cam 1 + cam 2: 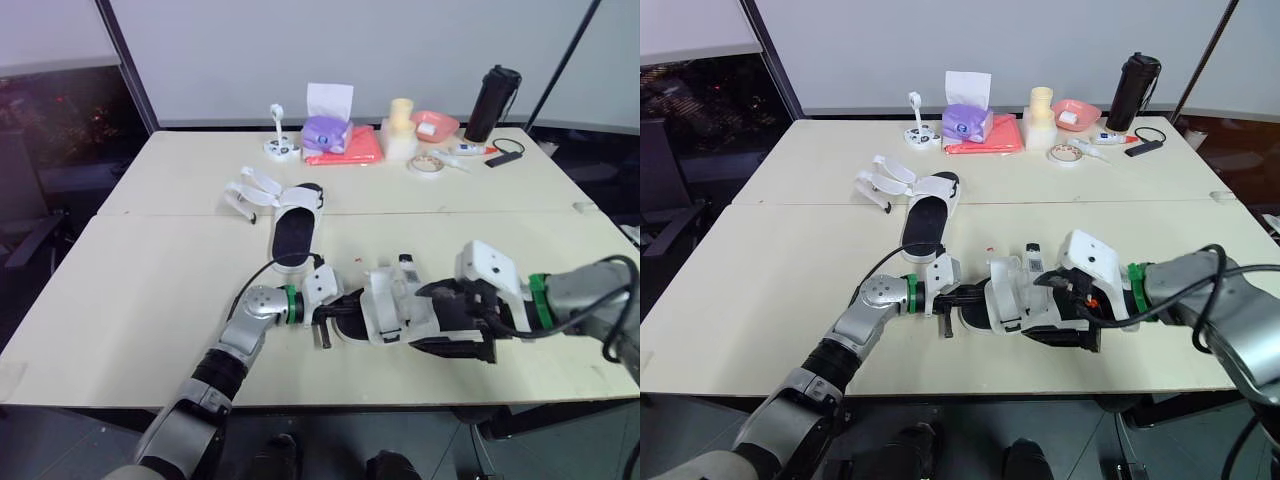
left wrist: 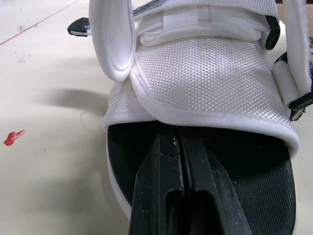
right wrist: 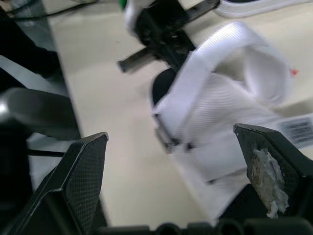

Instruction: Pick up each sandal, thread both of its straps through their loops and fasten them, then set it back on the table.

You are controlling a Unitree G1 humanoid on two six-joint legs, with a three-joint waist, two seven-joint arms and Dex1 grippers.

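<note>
While the left end effector (image 2: 173, 134), fingers together, seems to steady the white mesh sandal (image 1: 385, 310) by its black footbed (image 2: 254, 186) on the cream desk (image 1: 150, 300), the right end effector (image 3: 171, 139) gapes wide at its straps (image 3: 230, 54).

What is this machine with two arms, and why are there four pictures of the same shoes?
It is a robot shaped like a person. Two pictures come from cameras in its head, looking down over its arms at the cream table. The other two come from a small camera on each wrist, so everything there looks very close. Each arm ends in a black two-fingered tool for grabbing. One white fabric sandal with a black sole lies further back, its straps spread loose. The nearer matching sandal sits between the arms. The left tool is shut, its fingers lying over the black sole. The right tool is open at the sandal's other end. Along the far edge stand a purple tissue box, a pink bowl and a black bottle.
</note>
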